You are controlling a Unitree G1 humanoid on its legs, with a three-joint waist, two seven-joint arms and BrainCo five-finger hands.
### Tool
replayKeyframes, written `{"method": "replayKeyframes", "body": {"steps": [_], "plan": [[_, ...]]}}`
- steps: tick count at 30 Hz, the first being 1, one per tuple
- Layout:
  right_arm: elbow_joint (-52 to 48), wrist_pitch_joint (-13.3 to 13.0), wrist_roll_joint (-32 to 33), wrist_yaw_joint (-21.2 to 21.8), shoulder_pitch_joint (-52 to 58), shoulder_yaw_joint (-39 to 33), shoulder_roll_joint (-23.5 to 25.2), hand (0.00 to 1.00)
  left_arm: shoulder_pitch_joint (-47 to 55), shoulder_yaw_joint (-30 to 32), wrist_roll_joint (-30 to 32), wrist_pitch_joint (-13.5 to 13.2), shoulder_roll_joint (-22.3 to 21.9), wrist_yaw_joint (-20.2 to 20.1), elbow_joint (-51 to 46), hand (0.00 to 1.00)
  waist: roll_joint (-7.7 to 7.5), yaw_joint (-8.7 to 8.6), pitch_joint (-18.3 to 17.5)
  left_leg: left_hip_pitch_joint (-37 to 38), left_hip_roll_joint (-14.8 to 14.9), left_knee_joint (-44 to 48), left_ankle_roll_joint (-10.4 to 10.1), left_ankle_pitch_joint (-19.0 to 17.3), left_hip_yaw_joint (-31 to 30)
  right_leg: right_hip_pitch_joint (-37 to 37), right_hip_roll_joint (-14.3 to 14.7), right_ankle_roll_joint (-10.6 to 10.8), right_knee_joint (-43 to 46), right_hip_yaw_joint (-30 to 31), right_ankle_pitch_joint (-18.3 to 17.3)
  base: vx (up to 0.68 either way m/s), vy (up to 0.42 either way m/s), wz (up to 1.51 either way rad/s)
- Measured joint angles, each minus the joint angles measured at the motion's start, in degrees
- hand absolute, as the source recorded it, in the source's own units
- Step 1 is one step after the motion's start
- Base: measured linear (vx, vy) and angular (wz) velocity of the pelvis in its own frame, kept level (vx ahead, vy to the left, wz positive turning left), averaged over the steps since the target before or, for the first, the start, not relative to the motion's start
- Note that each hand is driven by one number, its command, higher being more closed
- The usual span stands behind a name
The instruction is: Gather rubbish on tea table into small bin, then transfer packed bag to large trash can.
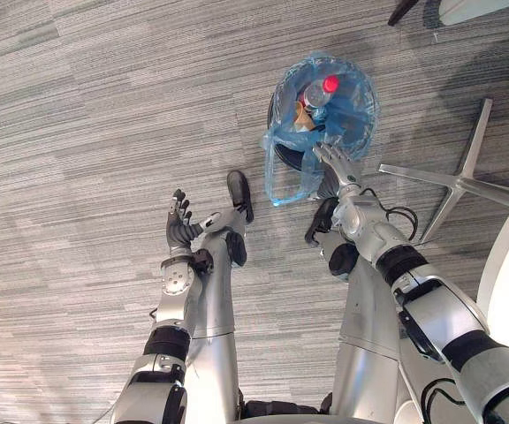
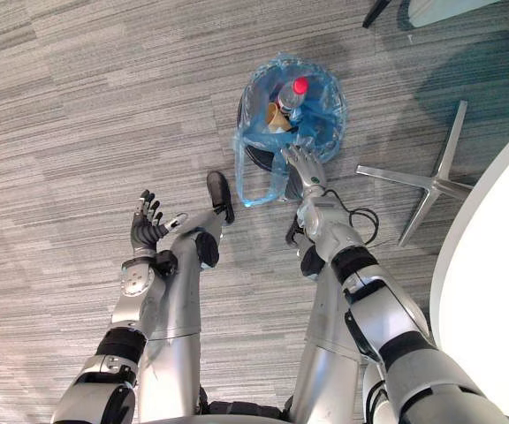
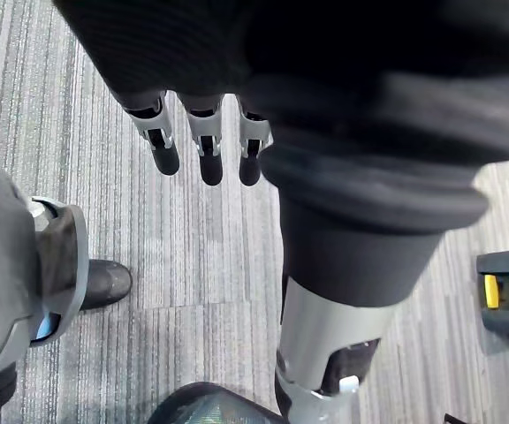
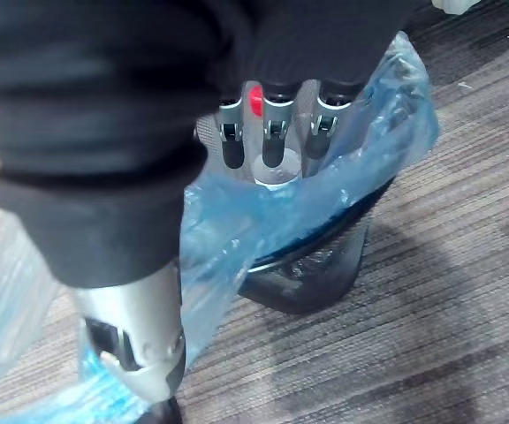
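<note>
A small black bin (image 1: 288, 159) lined with a blue plastic bag (image 1: 281, 181) stands on the grey carpet. Inside it lie a clear bottle with a red cap (image 1: 329, 85) and a brown scrap (image 1: 303, 115). A loose flap of the bag hangs down the bin's near side. My right hand (image 1: 338, 163) is at the bin's near rim, open, its straight fingers (image 4: 277, 132) reaching over the bag's edge (image 4: 237, 221). My left hand (image 1: 181, 225) hangs open in the air well left of the bin, its fingers (image 3: 203, 146) straight and holding nothing.
A silver star-shaped chair base (image 1: 458, 181) lies on the carpet just right of the bin. A white round tabletop edge (image 2: 493, 265) fills the right side. A dark device with a yellow mark (image 3: 506, 296) sits on the floor.
</note>
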Motion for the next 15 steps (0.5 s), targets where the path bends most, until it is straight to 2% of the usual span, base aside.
{"method": "replayKeyframes", "body": {"steps": [1, 10, 15], "plan": [[1.58, 0.27, -0.92, 0.59, -0.69, 0.07, -0.06, 1.00, -0.70, 0.06, -0.17, -0.08, 0.12, 0.00, 0.44, 0.00, 0.00, 0.10, 0.00, -0.49, -0.08, -0.02, -0.03, 0.06, 0.01, -0.58, -0.06, 0.07, 0.11, 0.08, -0.04, -0.04, -0.001, 0.01], [3.51, 0.51, -1.66, 1.50, -2.40, 0.45, 0.10, 1.00, -1.17, 0.09, -0.50, -0.12, 0.54, 0.00, 1.20, 0.00, 0.00, 0.09, 0.00, -1.00, -0.23, 0.18, -0.06, 0.30, -0.03, -1.19, -0.22, -0.25, 0.63, 0.19, 0.12, -0.04, -0.001, 0.01], [3.38, 0.43, 0.63, 1.53, -2.55, 0.37, 0.13, 1.00, -1.22, 0.58, -0.49, -0.10, 0.48, 0.09, 1.36, 0.00, 0.00, 0.08, 0.00, -1.00, -0.18, 0.56, -0.06, 0.28, -0.09, -1.18, -0.24, -0.32, 0.97, 0.25, 0.06, -0.05, -0.001, 0.00]]}}
